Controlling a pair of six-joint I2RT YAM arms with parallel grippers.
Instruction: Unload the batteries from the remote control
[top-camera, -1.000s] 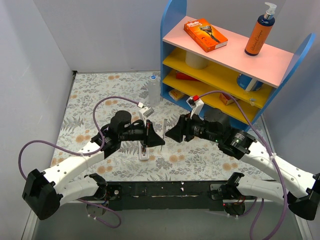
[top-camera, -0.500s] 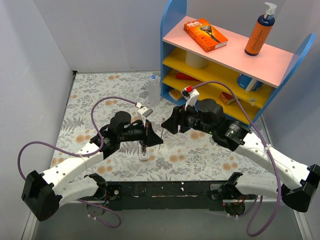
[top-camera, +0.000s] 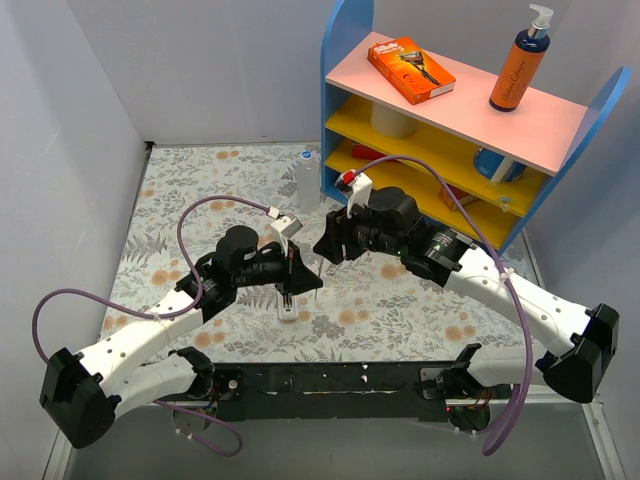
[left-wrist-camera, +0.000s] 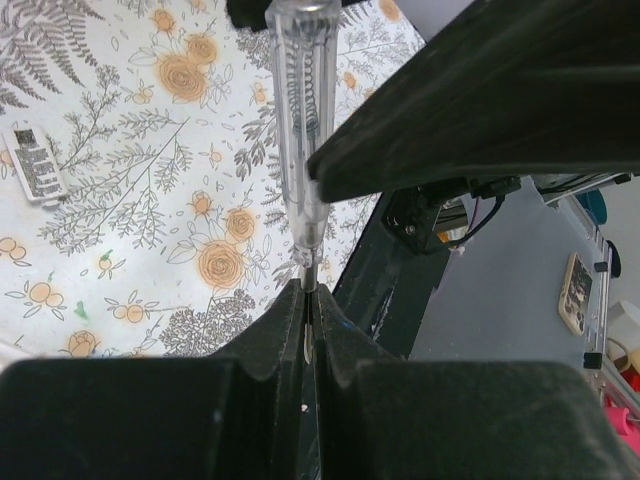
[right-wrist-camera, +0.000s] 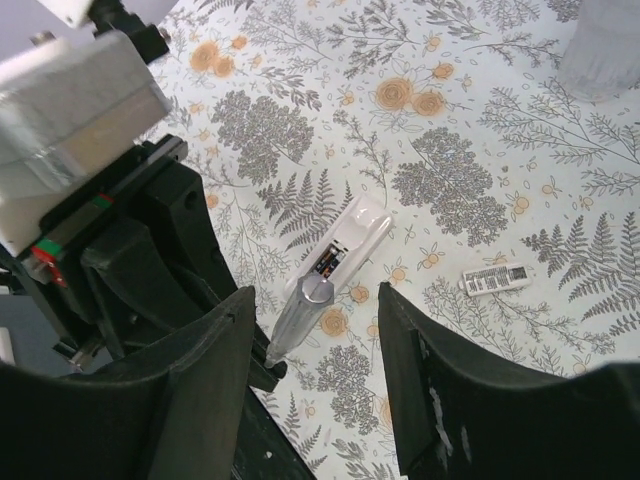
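Note:
The white remote control (top-camera: 288, 303) lies on the floral mat, just below my left gripper (top-camera: 303, 281). In the right wrist view the remote control (right-wrist-camera: 352, 238) shows its open orange-brown recess (right-wrist-camera: 328, 263); I cannot make out separate batteries in it. My left gripper (left-wrist-camera: 310, 300) is shut on the metal tip of a clear-handled screwdriver (left-wrist-camera: 300, 120), whose handle points away from the fingers. My right gripper (right-wrist-camera: 315, 390) is open; the screwdriver handle (right-wrist-camera: 305, 312) stands between its fingers without touching them. In the top view the right gripper (top-camera: 328, 248) sits close to the left gripper's upper right.
A small white labelled strip (right-wrist-camera: 497, 279) lies flat on the mat right of the remote; it also shows in the left wrist view (left-wrist-camera: 35, 165). A clear blue-capped bottle (top-camera: 307, 180) stands at the back. A blue shelf unit (top-camera: 430, 170) fills the back right.
My right arm has swung left and forward, bringing its open gripper up to the screwdriver held by the left gripper. The left gripper shifted slightly. The remote has not moved.

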